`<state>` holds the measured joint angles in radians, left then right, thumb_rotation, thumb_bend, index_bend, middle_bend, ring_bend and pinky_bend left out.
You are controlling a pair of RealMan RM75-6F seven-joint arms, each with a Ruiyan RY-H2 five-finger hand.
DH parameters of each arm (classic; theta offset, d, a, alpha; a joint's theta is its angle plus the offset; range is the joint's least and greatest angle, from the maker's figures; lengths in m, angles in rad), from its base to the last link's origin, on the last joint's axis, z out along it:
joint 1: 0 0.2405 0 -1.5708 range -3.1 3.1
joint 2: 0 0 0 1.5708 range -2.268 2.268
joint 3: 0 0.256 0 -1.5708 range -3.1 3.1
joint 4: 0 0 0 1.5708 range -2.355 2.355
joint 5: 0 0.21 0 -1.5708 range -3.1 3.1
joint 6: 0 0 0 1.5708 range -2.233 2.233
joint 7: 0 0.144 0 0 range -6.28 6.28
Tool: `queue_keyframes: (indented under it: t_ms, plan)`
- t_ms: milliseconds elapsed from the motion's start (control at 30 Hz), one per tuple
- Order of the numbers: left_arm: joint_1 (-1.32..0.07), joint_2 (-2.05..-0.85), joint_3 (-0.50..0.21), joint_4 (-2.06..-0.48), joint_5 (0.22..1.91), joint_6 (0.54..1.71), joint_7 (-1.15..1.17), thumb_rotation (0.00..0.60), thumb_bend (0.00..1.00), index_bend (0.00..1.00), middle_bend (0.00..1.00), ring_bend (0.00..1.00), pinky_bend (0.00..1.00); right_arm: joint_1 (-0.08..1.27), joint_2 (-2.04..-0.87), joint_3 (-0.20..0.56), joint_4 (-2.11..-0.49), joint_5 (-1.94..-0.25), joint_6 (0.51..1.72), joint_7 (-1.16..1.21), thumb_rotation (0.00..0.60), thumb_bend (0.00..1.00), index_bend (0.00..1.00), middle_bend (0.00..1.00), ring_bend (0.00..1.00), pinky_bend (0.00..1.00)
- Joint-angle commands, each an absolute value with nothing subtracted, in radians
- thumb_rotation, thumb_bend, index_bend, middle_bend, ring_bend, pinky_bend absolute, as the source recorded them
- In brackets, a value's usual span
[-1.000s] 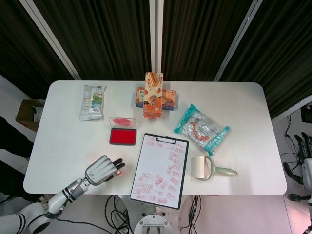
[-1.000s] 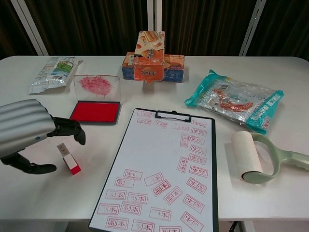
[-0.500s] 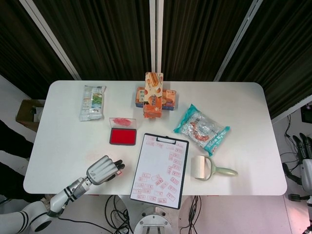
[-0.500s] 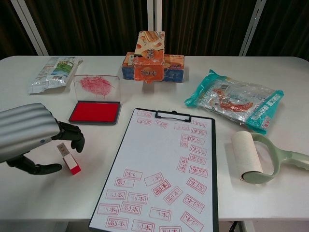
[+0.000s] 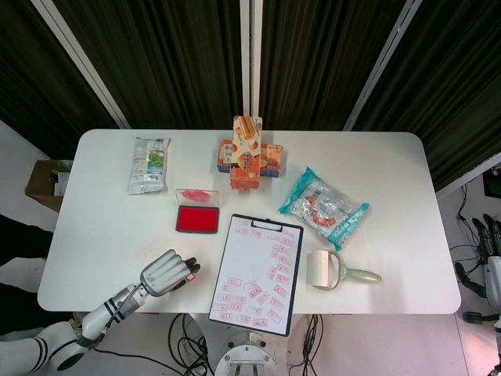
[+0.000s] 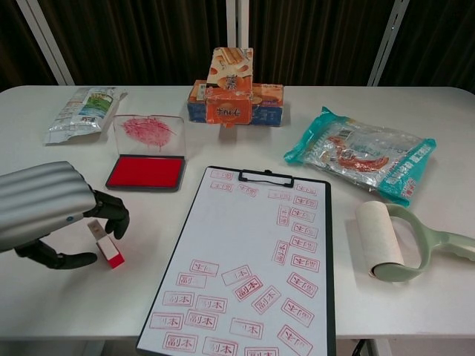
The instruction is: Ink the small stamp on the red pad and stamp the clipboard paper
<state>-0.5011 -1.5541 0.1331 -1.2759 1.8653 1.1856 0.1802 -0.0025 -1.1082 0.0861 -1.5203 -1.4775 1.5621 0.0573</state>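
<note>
The small stamp [image 6: 106, 245], clear-topped with a red base, stands tilted on the white table [image 6: 67, 311] left of the clipboard [image 6: 245, 252]. My left hand [image 6: 44, 204] cups around it: dark fingertips [image 6: 115, 219] curl over its top, and the thumb lies on the table just to its left. In the head view the stamp [image 5: 192, 272] peeks out past the left hand [image 5: 166, 272]. The open red ink pad [image 6: 145, 171] lies behind them. The clipboard paper [image 5: 257, 270] bears several red stamp marks. My right hand [image 5: 491, 258] hangs off the table's right side, holding nothing.
A lint roller [image 6: 386, 241] lies right of the clipboard. A snack bag [image 6: 360, 152] sits behind it. Orange boxes [image 6: 231, 93] are stacked at the back centre and a packet [image 6: 83, 110] lies at the back left. The pad's clear lid [image 6: 148, 131] stands upright.
My left hand has settled lower and its fingers have curled closer around the stamp. The stamp itself has not moved.
</note>
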Motion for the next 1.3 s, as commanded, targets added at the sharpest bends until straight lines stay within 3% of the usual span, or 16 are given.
queue_keyframes:
  t_ms: [33,633,1133,1300]
  plan:
    - [-0.502,-1.556,0.135,-1.275,1.862,1.185,0.181,0.6,0.26,0.47,0.49,0.93,1.0,-0.003,-1.108,0.086,-1.52,-1.481,1.565,0.057,0.6,0.23,0.0,0.0,0.0,0.0]
    - [-0.518,-1.559,0.138,-1.273,1.845,1.191,0.181,0.6,0.31,0.5,0.53,0.93,1.0,-0.007,-1.109,0.084,-1.516,-1.484,1.568,0.063,0.6,0.23,0.0,0.0,0.0,0.0]
    - [-0.516,-1.573,0.138,-1.257,1.827,1.209,0.154,0.6,0.33,0.61,0.63,0.94,1.0,-0.005,-1.112,0.079,-1.515,-1.482,1.553,0.058,0.6,0.23,0.0,0.0,0.0,0.0]
    - [-0.51,-1.557,0.124,-1.336,1.746,1.172,0.046,0.6,0.35,0.65,0.67,0.96,1.0,-0.005,-1.112,0.078,-1.514,-1.482,1.551,0.057,0.6,0.23,0.0,0.0,0.0,0.0]
